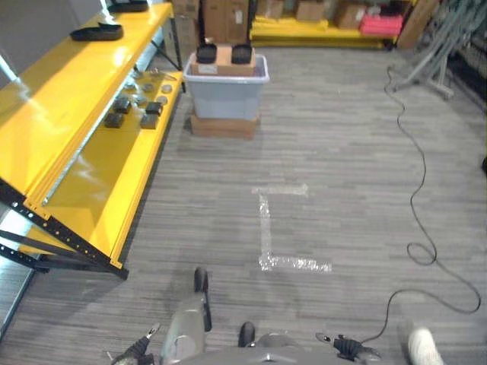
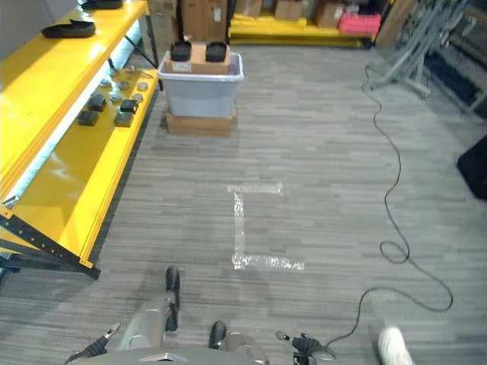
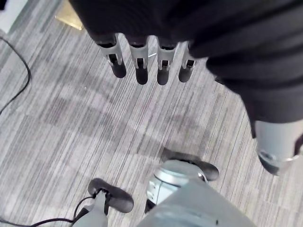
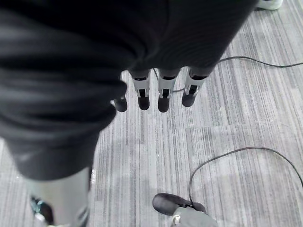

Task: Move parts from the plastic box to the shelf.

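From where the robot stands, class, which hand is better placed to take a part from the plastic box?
Neither yet: the plastic box stands far ahead. Left hand and right hand both hang open, empty. The shelf lies left, slightly favouring the left.

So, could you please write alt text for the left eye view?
A grey plastic box holding two black parts on cardboard stands on a flat cardboard box on the grey floor beside a long yellow shelf, whose lower level carries small dark parts. Tape marks lie on the floor nearer the camera.
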{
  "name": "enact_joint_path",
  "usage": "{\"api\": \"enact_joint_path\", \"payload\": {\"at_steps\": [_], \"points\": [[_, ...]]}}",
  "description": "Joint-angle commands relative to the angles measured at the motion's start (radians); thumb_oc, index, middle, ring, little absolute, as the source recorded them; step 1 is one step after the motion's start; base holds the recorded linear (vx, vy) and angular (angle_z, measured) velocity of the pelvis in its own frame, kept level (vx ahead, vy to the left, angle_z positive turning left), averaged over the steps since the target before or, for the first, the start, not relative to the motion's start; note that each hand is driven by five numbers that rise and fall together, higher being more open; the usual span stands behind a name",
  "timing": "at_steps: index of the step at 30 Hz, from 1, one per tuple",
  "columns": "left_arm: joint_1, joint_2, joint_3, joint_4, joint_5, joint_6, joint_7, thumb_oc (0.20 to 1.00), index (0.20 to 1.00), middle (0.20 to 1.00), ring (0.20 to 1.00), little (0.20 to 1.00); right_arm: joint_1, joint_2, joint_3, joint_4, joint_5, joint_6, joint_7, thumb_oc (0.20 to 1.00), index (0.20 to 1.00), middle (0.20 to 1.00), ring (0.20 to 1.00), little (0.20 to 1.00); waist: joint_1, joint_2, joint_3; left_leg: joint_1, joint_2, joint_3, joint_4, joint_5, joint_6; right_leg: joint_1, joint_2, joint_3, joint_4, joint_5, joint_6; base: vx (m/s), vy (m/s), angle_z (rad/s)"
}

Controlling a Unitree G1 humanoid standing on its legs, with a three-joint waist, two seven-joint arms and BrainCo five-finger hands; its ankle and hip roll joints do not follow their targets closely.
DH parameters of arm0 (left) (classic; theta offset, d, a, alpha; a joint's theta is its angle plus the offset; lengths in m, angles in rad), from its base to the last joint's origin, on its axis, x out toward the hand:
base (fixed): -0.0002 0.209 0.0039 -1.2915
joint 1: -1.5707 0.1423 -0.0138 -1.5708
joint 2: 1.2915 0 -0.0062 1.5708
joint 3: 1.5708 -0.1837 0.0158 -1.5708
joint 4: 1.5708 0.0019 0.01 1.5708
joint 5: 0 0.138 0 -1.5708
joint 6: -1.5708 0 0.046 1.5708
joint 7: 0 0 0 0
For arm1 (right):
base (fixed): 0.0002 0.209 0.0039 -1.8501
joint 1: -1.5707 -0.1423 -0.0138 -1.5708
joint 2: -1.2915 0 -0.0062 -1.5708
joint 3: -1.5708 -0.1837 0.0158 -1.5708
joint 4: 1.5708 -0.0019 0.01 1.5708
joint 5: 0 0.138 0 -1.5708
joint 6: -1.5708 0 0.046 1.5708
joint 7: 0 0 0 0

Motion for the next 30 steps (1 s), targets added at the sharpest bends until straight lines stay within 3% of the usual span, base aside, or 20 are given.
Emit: {"api": "enact_joint_path", "payload": {"at_steps": [1,3,5,6,8,9,11,12,13,15,17,18,19,20,22,25,30], "points": [[0.003,0.011,0.022,-0.016,-0.034,-0.011,0.010,1.000,1.000,1.000,1.000,1.000,0.057,-0.029,0.015,-0.026,-0.054,-0.040,0.023,1.000,1.000,1.000,1.000,1.000,0.012,-0.024,0.000,-0.029,0.016,0.019,0.041,0.089,0.029,0.055,-0.066,0.063,0.062,-0.010,0.136,0.64,0.253,-0.37],[0.015,0.012,0.039,-0.017,-0.033,-0.013,0.009,1.000,1.000,1.000,1.000,1.000,0.062,-0.032,0.033,-0.047,-0.082,-0.055,0.027,1.000,1.000,1.000,1.000,1.000,0.019,-0.017,0.004,-0.052,0.056,0.017,0.084,0.105,0.024,0.089,-0.082,0.067,0.110,-0.077,0.135,0.62,0.260,-0.40],[0.019,0.014,0.045,-0.019,-0.011,-0.008,0.007,1.000,1.000,1.000,1.000,1.000,0.056,-0.029,0.035,-0.047,-0.083,-0.054,0.020,1.000,1.000,1.000,1.000,1.000,0.025,-0.019,0.001,-0.041,0.062,0.024,0.101,0.085,0.031,0.109,-0.099,0.073,0.130,-0.106,0.145,0.48,0.198,-0.70],[0.028,0.016,0.044,-0.019,0.027,-0.003,0.011,1.000,1.000,1.000,1.000,1.000,0.042,-0.021,0.027,-0.037,-0.078,-0.042,0.011,1.000,1.000,1.000,1.000,1.000,0.037,-0.028,-0.011,-0.028,0.050,0.021,0.156,0.065,0.042,0.157,-0.128,0.073,0.152,-0.148,0.156,0.56,0.219,-0.59],[0.032,0.016,0.030,-0.021,0.054,0.003,0.011,1.000,1.000,1.000,1.000,1.000,0.037,-0.012,0.016,-0.030,-0.072,-0.040,0.019,1.000,1.000,1.000,1.000,1.000,0.051,-0.037,-0.031,-0.013,0.016,0.016,0.197,0.036,0.062,0.197,-0.156,0.069,0.186,-0.158,0.169,0.56,0.260,-0.20],[0.031,0.017,0.020,-0.024,0.060,0.008,0.007,1.000,1.000,1.000,1.000,1.000,0.038,-0.003,0.012,-0.033,-0.070,-0.041,0.024,1.000,1.000,1.000,1.000,1.000,0.054,-0.044,-0.044,0.008,-0.015,0.023,0.198,0.010,0.086,0.200,-0.181,0.059,0.234,-0.126,0.186,0.52,0.330,-0.31],[0.021,0.012,-0.018,-0.035,0.082,0.022,-0.004,1.000,1.000,1.000,1.000,1.000,0.043,0.019,0.013,-0.056,-0.058,-0.032,0.010,1.000,1.000,1.000,1.000,1.000,0.054,-0.047,-0.075,0.077,-0.097,0.035,0.167,-0.047,0.152,0.141,-0.257,0.035,0.452,0.015,0.243,0.48,0.406,-0.24],[0.018,0.008,-0.034,-0.038,0.078,0.025,-0.002,1.000,1.000,1.000,1.000,1.000,0.041,0.021,0.013,-0.060,-0.052,-0.022,0.006,1.000,1.000,1.000,1.000,1.000,0.051,-0.047,-0.080,0.106,-0.125,0.035,0.160,-0.075,0.165,0.103,-0.291,0.035,0.552,0.054,0.256,0.46,0.454,-0.04],[0.002,0.000,-0.064,-0.047,0.055,0.035,0.015,1.000,1.000,1.000,1.000,1.000,0.032,0.029,0.015,-0.058,-0.059,-0.020,0.003,1.000,1.000,1.000,1.000,1.000,0.043,-0.024,-0.082,0.159,-0.138,0.068,0.130,-0.095,0.199,-0.010,-0.313,0.013,0.646,0.119,0.250,0.37,0.320,0.06],[-0.012,0.003,-0.076,-0.052,0.054,0.045,0.023,1.000,1.000,1.000,1.000,1.000,0.028,0.036,0.022,-0.053,-0.050,-0.033,-0.002,1.000,1.000,1.000,1.000,1.000,0.035,-0.019,-0.075,0.190,-0.140,0.078,0.114,-0.106,0.202,-0.061,-0.297,-0.011,0.622,0.105,0.240,0.28,0.102,-0.03],[-0.032,0.014,-0.076,-0.046,0.073,0.044,0.029,1.000,1.000,1.000,1.000,1.000,0.023,0.043,0.033,-0.047,-0.010,-0.060,-0.010,1.000,1.000,1.000,1.000,1.000,0.020,-0.019,-0.058,0.237,-0.137,0.066,0.105,-0.123,0.196,-0.157,-0.242,-0.062,0.484,0.078,0.227,0.26,-0.130,0.13],[-0.038,0.019,-0.074,-0.043,0.075,0.041,0.032,1.000,1.000,1.000,1.000,1.000,0.022,0.043,0.034,-0.045,0.004,-0.068,-0.010,1.000,1.000,1.000,1.000,1.000,0.012,-0.022,-0.051,0.256,-0.139,0.059,0.105,-0.132,0.194,-0.187,-0.231,-0.070,0.430,0.094,0.229,0.23,-0.153,0.22],[-0.041,0.022,-0.073,-0.041,0.073,0.040,0.034,1.000,1.000,1.000,1.000,1.000,0.020,0.041,0.034,-0.044,0.013,-0.072,-0.008,1.000,1.000,1.000,1.000,1.000,0.006,-0.026,-0.047,0.271,-0.142,0.055,0.106,-0.141,0.192,-0.206,-0.226,-0.073,0.389,0.111,0.233,0.34,-0.211,0.49],[-0.044,0.032,-0.065,-0.041,0.075,0.034,0.032,1.000,1.000,1.000,1.000,1.000,0.022,0.038,0.026,-0.040,0.019,-0.086,0.006,1.000,1.000,1.000,1.000,1.000,-0.016,-0.048,-0.037,0.301,-0.160,0.036,0.117,-0.175,0.190,-0.262,-0.223,-0.063,0.238,0.189,0.258,0.39,-0.217,0.51],[-0.041,0.036,-0.060,-0.039,0.081,0.028,0.027,1.000,1.000,1.000,1.000,1.000,0.028,0.037,0.015,-0.035,0.006,-0.103,0.018,1.000,1.000,1.000,1.000,1.000,-0.039,-0.071,-0.029,0.324,-0.187,0.010,0.137,-0.223,0.191,-0.306,-0.236,-0.035,0.106,0.271,0.287,0.48,-0.216,0.32],[-0.014,0.042,-0.053,-0.029,0.112,0.004,-0.007,1.000,1.000,1.000,1.000,1.000,0.052,0.042,-0.014,-0.038,0.001,-0.115,0.022,1.000,1.000,1.000,1.000,1.000,-0.067,-0.075,-0.012,0.383,-0.196,-0.077,0.167,-0.298,0.194,-0.359,-0.248,0.024,-0.088,0.310,0.307,0.65,-0.236,0.65],[0.036,0.034,-0.045,-0.022,0.149,-0.032,-0.025,1.000,1.000,1.000,1.000,1.000,0.050,0.047,-0.031,-0.023,-0.003,-0.117,0.016,1.000,1.000,1.000,1.000,1.000,-0.064,-0.084,-0.011,0.406,-0.182,-0.104,0.260,-0.379,0.195,-0.317,-0.260,0.063,-0.070,0.290,0.305,0.58,-0.258,0.62]]}}
